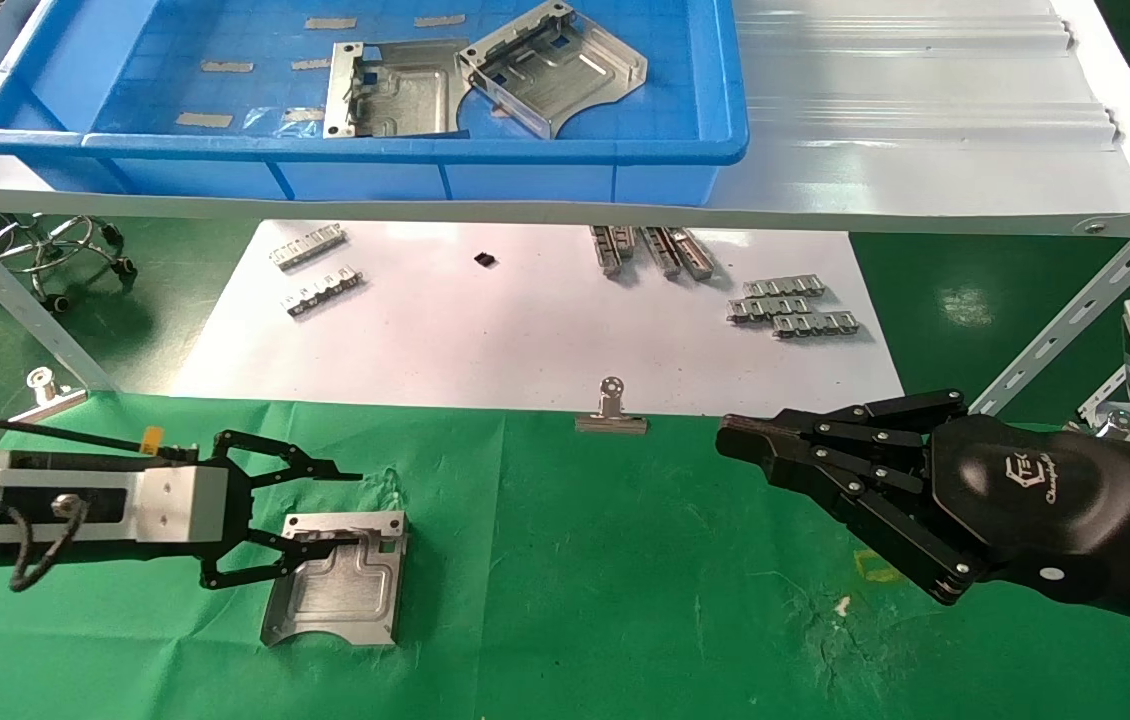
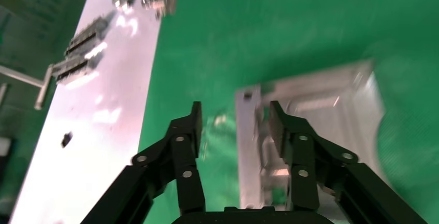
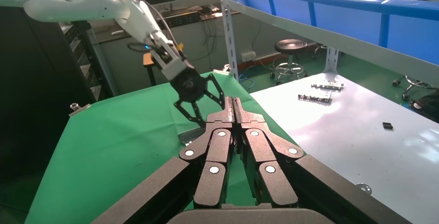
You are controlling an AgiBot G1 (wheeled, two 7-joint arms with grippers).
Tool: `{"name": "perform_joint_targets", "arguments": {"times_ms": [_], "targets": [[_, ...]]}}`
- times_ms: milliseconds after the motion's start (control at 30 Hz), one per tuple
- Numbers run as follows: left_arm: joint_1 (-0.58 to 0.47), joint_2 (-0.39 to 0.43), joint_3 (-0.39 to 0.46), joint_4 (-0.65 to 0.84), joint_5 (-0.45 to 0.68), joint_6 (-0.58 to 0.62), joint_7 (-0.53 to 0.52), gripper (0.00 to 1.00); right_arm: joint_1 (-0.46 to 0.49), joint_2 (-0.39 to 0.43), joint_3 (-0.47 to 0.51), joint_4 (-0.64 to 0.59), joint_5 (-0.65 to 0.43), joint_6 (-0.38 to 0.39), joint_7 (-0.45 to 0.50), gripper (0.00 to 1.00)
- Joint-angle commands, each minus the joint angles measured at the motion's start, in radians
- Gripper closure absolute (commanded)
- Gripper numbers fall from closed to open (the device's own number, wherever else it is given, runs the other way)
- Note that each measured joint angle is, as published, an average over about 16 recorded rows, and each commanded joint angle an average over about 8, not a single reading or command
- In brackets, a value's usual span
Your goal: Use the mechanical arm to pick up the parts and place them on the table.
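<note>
One silver part (image 1: 335, 590) lies flat on the green cloth table (image 1: 625, 600) at the front left. My left gripper (image 1: 357, 508) is open at the part's far edge, one finger over the plate and the other over bare cloth. In the left wrist view the plate (image 2: 321, 105) has its edge strip between the open jaws of the left gripper (image 2: 235, 115). Two more parts (image 1: 395, 85) (image 1: 550, 65) lie in the blue bin (image 1: 55, 140). My right gripper (image 1: 725, 440), on the glossy black arm, is shut and empty above the cloth at right; the right wrist view shows it too (image 3: 232, 102).
The bin stands on a ribbed metal shelf (image 1: 925, 100) with slanted legs at both sides. A white sheet (image 1: 525, 330) behind the cloth holds ridged grey strips (image 1: 790, 305). A binder clip (image 1: 611, 410) sits at the cloth's far edge. A yellow mark (image 1: 875, 568) lies under the right hand.
</note>
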Motion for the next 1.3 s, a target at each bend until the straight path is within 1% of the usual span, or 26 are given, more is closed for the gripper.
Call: {"name": "perform_joint_targets", "arguments": {"times_ms": [33,67,100,300,333,367,1300], "targets": [[-0.010,-0.004,-0.002,0.007,-0.006,0.033,-0.028,0.00,0.000,0.000,0.000,0.000,0.000,0.000,0.000,1.00],[-0.009,-0.009,-0.001,-0.005,-0.012,0.042,-0.062,0.00,0.000,0.000,0.000,0.000,0.000,0.000,0.000,0.97],[-0.010,-0.012,-0.001,-0.009,-0.016,0.048,-0.084,0.00,0.000,0.000,0.000,0.000,0.000,0.000,0.000,0.89],[0.016,-0.028,-0.032,-0.069,-0.035,0.059,-0.190,0.00,0.000,0.000,0.000,0.000,0.000,0.000,0.000,0.14],[0.022,-0.030,-0.044,-0.079,-0.036,0.058,-0.196,0.00,0.000,0.000,0.000,0.000,0.000,0.000,0.000,0.05],[0.032,-0.035,-0.055,-0.098,-0.040,0.056,-0.212,0.00,0.000,0.000,0.000,0.000,0.000,0.000,0.000,0.00],[0.306,-0.168,-0.375,-0.631,-0.160,0.000,-0.665,0.00,0.000,0.000,0.000,0.000,0.000,0.000,0.000,0.00]]}}
